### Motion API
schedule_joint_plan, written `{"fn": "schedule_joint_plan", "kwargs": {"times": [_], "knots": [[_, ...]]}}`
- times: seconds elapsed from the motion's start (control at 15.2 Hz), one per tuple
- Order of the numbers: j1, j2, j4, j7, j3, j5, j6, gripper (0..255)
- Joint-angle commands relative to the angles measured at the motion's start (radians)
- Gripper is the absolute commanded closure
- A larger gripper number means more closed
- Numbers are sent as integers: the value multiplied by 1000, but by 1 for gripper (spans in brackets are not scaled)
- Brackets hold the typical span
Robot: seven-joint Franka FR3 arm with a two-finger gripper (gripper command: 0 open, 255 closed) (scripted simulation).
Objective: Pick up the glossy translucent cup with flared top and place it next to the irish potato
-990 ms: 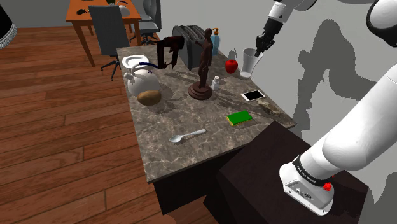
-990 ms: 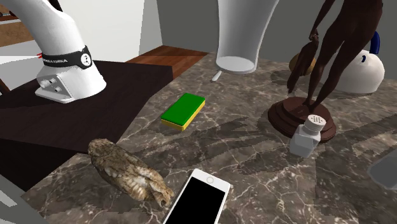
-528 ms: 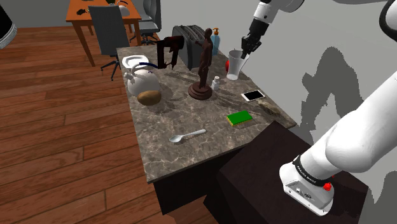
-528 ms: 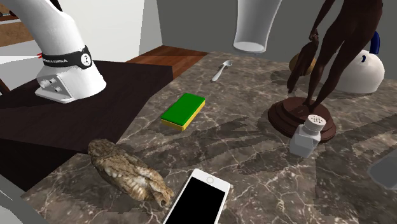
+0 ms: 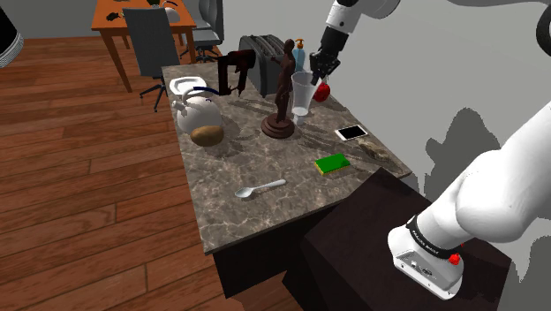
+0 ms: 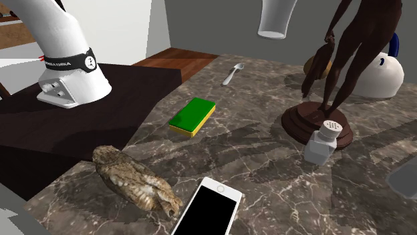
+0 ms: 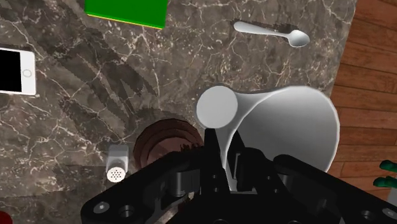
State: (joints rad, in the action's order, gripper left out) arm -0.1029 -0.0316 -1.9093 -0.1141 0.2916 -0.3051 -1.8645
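The cup point(image 5: 302, 93) is pale, translucent and flared at the top. It hangs in the air beside the dark statue point(image 5: 282, 87), above the marble table point(image 5: 265, 159). My gripper point(image 5: 320, 67) is shut on the cup's rim from above. In the wrist view the fingers point(image 7: 214, 153) clasp the cup's point(image 7: 286, 124) wall, with its flat base pointing down at the table. In the second exterior view the cup point(image 6: 276, 16) floats high over the table. The brown potato point(image 5: 207, 135) lies in front of the white kettle point(image 5: 196, 111), apart from the cup and to the shoulder view's left of the statue.
Under the hand are the statue's base point(image 7: 162, 143) and a salt shaker point(image 7: 117, 164). A red apple point(image 5: 323, 91), phone point(image 5: 351, 132), green sponge point(image 5: 333, 163), spoon point(image 5: 260, 188) and a brown owl figure point(image 6: 133, 179) also lie on the table.
The gripper has carried the cup up and toward the shoulder view's left, from beside the apple to beside the statue. In the second exterior view the cup has risen and shrunk.
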Motion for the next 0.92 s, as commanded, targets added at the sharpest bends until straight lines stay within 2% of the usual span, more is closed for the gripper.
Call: {"fn": "schedule_joint_plan", "kwargs": {"times": [0.0,0.46,0.86], "knots": [[-25,0,-6,45,-23,-4,-19,255],[-106,-52,51,191,-99,-21,-57,255],[-173,-131,148,314,-155,-27,-76,255]]}}
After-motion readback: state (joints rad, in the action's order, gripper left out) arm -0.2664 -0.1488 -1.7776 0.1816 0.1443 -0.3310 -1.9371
